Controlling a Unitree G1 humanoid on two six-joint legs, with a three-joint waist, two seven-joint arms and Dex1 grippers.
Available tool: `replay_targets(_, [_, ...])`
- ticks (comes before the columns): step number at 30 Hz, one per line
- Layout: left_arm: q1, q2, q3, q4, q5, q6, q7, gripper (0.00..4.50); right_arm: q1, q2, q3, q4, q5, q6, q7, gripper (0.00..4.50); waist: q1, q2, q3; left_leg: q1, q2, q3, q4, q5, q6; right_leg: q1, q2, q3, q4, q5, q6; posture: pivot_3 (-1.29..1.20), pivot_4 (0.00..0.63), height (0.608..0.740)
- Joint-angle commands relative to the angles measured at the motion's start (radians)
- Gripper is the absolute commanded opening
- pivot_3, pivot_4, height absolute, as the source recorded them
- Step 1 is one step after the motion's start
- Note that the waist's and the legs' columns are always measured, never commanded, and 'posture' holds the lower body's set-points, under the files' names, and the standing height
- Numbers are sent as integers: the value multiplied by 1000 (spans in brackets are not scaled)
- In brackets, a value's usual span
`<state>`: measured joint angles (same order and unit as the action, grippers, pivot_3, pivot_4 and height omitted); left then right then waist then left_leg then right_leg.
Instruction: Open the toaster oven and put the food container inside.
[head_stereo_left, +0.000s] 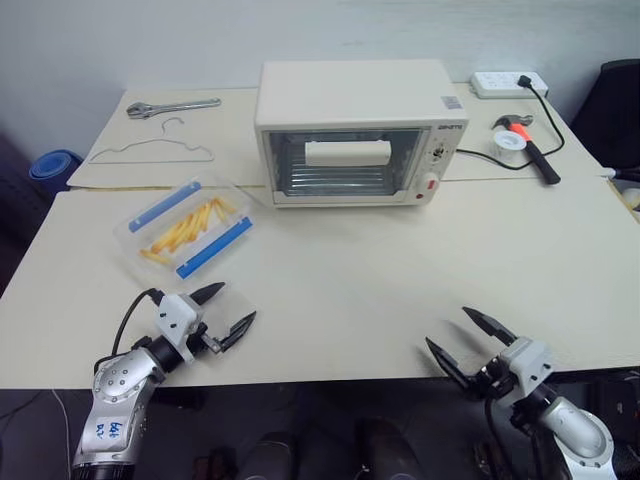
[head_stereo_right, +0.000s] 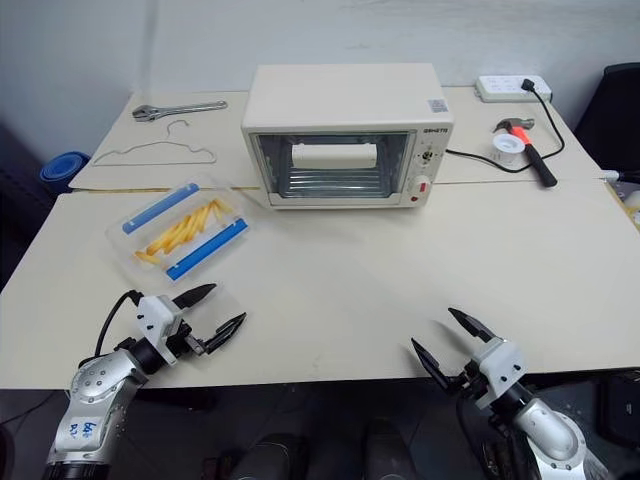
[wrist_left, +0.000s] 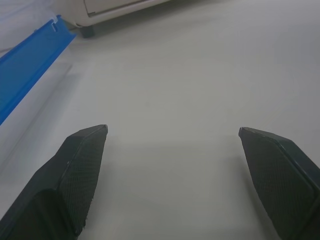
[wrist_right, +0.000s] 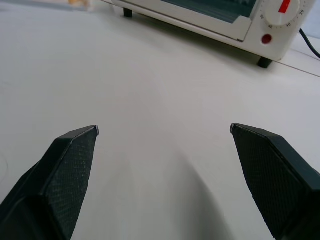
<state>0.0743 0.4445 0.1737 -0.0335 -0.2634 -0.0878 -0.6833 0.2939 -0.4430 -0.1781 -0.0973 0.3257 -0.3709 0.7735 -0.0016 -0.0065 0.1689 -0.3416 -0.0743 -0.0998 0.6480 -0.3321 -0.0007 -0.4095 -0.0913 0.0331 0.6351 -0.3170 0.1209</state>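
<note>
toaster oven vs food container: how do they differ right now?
The toaster oven is a tall, cream, opaque box; the food container is shallow and clear with blue strips. The oven sits square at the table's back; the container lies angled, nearer, to its left. Both are closed and untouched.

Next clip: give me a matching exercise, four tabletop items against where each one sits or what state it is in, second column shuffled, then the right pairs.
Items:
1. toaster oven
2. food container
3. hammer
4. wrench

Places or states:
A. far left corner of the table
B. door shut, middle back of the table
C. right of the oven, by a roll of tape
D. lid on, front-left of the oven

Pairs: 1-B, 2-D, 3-C, 4-A
</note>
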Motion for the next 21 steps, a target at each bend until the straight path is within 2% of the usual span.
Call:
replay_targets(1, [-16,31,13,-61,-42,31,-23,4500,-62,-34,-2,-25,84,65,42,4424,0,0,0,0,0,0,0,0,0,0,0,0,0,0,0,0,150,740])
replay_targets(3, [-19,53,45,-123,-146,121,-54,4500,-148,-71,-2,-48,145,164,59,4424,-1,0,0,0,0,0,1,0,0,1,0,1,0,0,0,0,150,740])
replay_targets(5, [-10,114,81,-207,-332,290,-129,4500,-262,-109,-3,-51,191,267,63,4424,-3,0,1,-1,0,0,1,0,0,0,0,2,0,0,0,0,150,740])
replay_targets(7, [-20,166,113,-256,-413,391,-139,4500,-395,-149,12,-25,200,374,58,4424,-7,1,2,-1,2,-1,1,0,0,-1,0,2,1,0,-1,0,150,740])
replay_targets(11, [-73,218,156,-295,-488,462,-145,4500,-637,-152,56,61,184,510,50,4424,-2,2,2,-2,1,-2,0,0,-1,-2,0,0,1,-1,-1,0,150,740])
replay_targets(15, [-133,221,175,-330,-543,524,-106,4500,-836,-105,99,177,146,559,41,4424,-1,2,2,-9,1,-4,4,0,-1,-6,-1,-1,0,-1,-1,0,150,740])
replay_targets(21, [-121,178,157,-388,-535,550,-44,4500,-1000,-22,146,286,87,534,44,4424,-3,2,2,-13,0,-4,4,-1,-1,-11,-1,-2,1,0,-1,0,150,740])
